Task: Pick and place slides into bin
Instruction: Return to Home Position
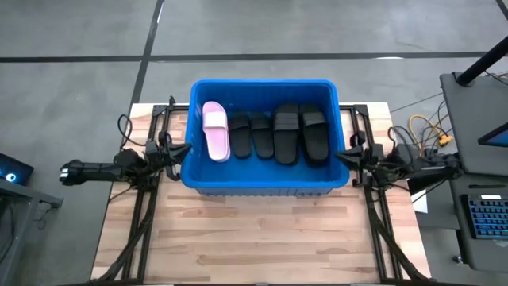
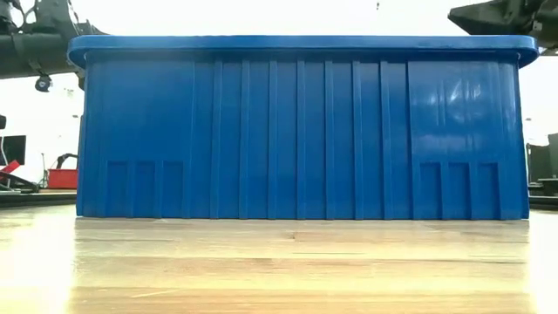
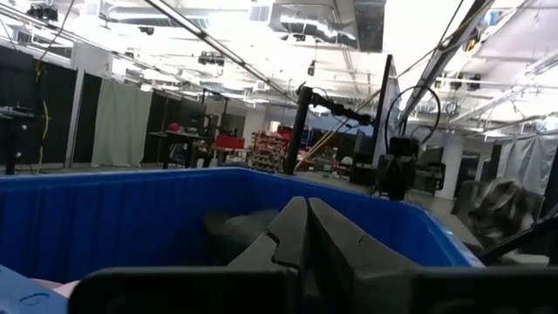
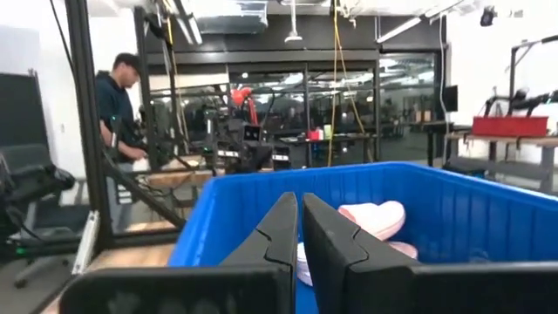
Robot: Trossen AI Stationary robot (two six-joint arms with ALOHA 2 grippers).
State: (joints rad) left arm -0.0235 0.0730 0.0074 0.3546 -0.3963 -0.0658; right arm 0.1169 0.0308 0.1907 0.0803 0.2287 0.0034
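Note:
The blue bin (image 1: 262, 181) stands on the far half of the wooden table; in the low view its near wall (image 2: 296, 131) fills the picture. Inside it lie a pale pink slide (image 1: 215, 129) at the left and several black slides (image 1: 287, 133) side by side, soles down on the bin's floor. My left gripper (image 1: 181, 151) is shut just outside the bin's left wall at rim height, pointing at it (image 3: 307, 209). My right gripper (image 1: 343, 152) is shut the same way at the right wall (image 4: 299, 202). Neither holds anything.
Bare wooden table top (image 1: 254, 238) stretches in front of the bin. A desk with a keyboard (image 1: 484, 214) stands off the table's right side. A person (image 4: 118, 113) stands in the room beyond the table.

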